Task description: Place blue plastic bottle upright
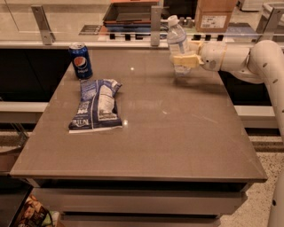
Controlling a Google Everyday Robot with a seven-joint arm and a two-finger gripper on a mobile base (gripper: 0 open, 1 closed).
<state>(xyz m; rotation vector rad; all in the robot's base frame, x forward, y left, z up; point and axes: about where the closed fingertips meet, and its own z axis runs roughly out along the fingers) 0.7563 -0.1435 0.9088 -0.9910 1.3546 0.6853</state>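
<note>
Item 1, nearest: table [177, 142], grey-brown top, front part bare.

Item 2, left of centre: snack bag [95, 106], blue and white, crinkled, lying flat; well apart from the bottle.

Item 3, far left corner: Pepsi can [80, 60], dark blue, upright; just beyond the bag, not touching it.

Item 4, far right: gripper [179, 61], reaching in sideways from the right on a white arm [248, 57]; pale fingers closed around the lower body of the blue plastic bottle [178, 40], so the tool was holding it, not free.

Item 5, same spot: the bottle itself, clear with a bluish tint, white cap uppermost, close to vertical with the cap leaning a little left; base at or just above the table top near the far edge; contact could not be told.

Item 6, farthest: glass guard [154, 26] with metal posts along the table's back; beyond it a dark tray [128, 13] and a cardboard box [215, 13].

Risks, as judged: release with the base short of the surface, or with the lean uncorrected, would probably tip a light bottle; fingers dragging the label on withdrawal could pull it over; the back edge was near, so a fallen bottle might roll against the guard.
</note>
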